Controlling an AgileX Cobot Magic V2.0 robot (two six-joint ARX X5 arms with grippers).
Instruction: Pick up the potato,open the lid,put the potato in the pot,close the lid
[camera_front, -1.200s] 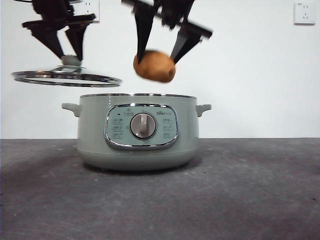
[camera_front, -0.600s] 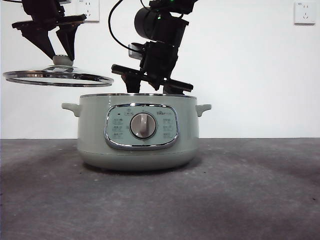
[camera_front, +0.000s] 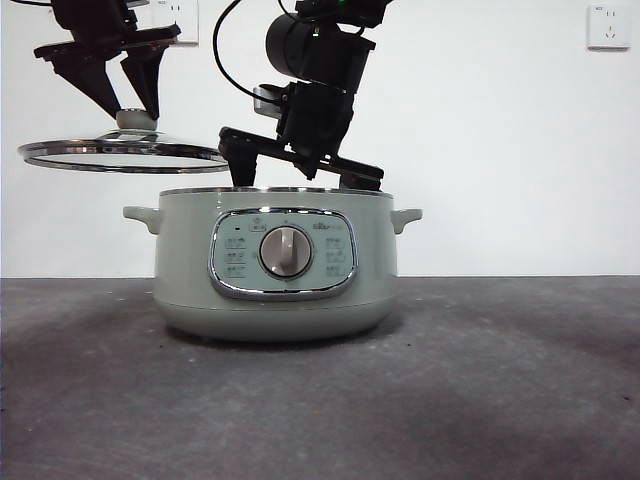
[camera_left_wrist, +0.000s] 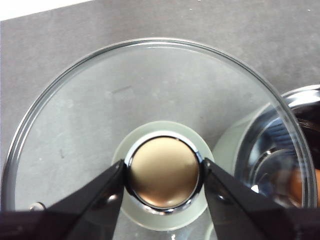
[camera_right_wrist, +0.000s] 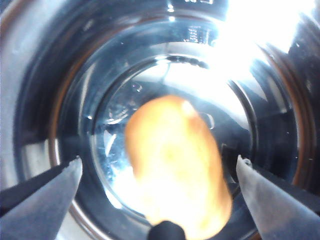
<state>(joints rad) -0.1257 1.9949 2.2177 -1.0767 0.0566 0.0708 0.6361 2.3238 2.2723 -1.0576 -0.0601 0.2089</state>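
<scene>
The pale green pot stands mid-table with its top uncovered. My right arm reaches down into it, so the rim hides the jaws in the front view. In the right wrist view the orange-brown potato lies on the shiny steel bottom of the pot. My right gripper is open, with a jaw on each side of the potato and a gap at both. My left gripper is shut on the knob of the glass lid and holds it level, above and left of the pot.
The dark grey table extends around the pot. A white wall with outlets stands behind. In the left wrist view the pot's rim shows beside and below the lid.
The right gripper carried the potato from above the pot down into it; the potato is no longer visible in the front view. The lid drifted slightly right.
</scene>
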